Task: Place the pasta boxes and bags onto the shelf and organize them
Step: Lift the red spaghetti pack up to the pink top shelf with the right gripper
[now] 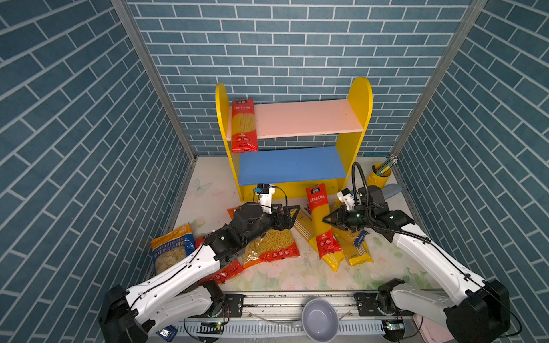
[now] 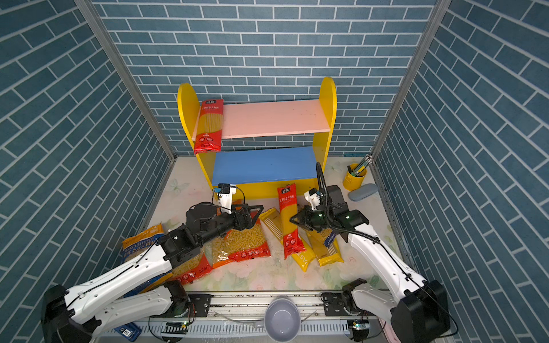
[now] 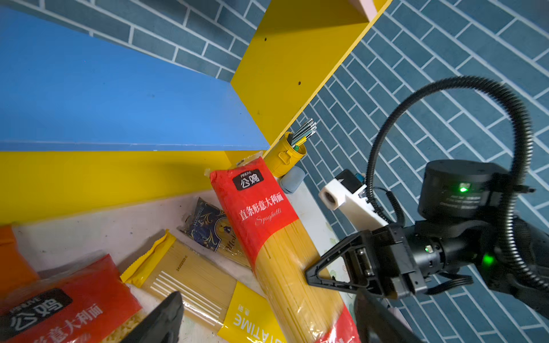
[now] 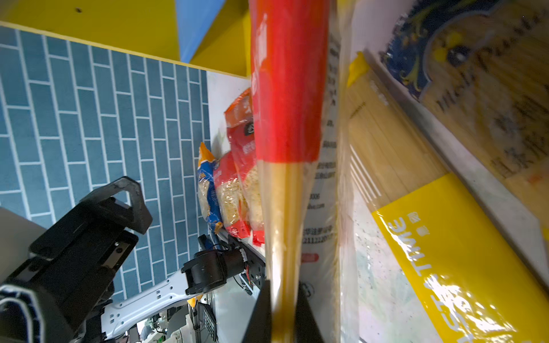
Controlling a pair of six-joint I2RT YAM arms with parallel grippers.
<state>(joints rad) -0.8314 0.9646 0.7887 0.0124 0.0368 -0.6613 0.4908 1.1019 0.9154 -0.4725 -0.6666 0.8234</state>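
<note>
My right gripper (image 1: 325, 220) (image 4: 282, 314) is shut on a long red spaghetti pack (image 1: 318, 205) (image 3: 276, 237), pinching its clear middle. The pack slants over yellow spaghetti packs (image 1: 304, 228) and a dark-blue one (image 3: 208, 225), its top end near the shelf's base strip. Just left of it my left gripper (image 1: 295, 216) (image 3: 267, 326) hangs open and holds nothing. The shelf (image 1: 359, 118) stands at the back. Another red spaghetti pack (image 1: 244, 126) lies at the left of its pink upper board, overhanging the front edge. Red short-pasta bags (image 1: 273, 246) and a blue-orange bag (image 1: 170, 249) lie under the left arm.
A yellow pen cup (image 1: 380, 175) and a grey-blue case (image 1: 392, 190) sit right of the shelf. A grey bowl (image 1: 319, 319) rests on the front rail. Blue brick walls close in the left, right and back sides. The blue lower board (image 1: 291, 166) is bare.
</note>
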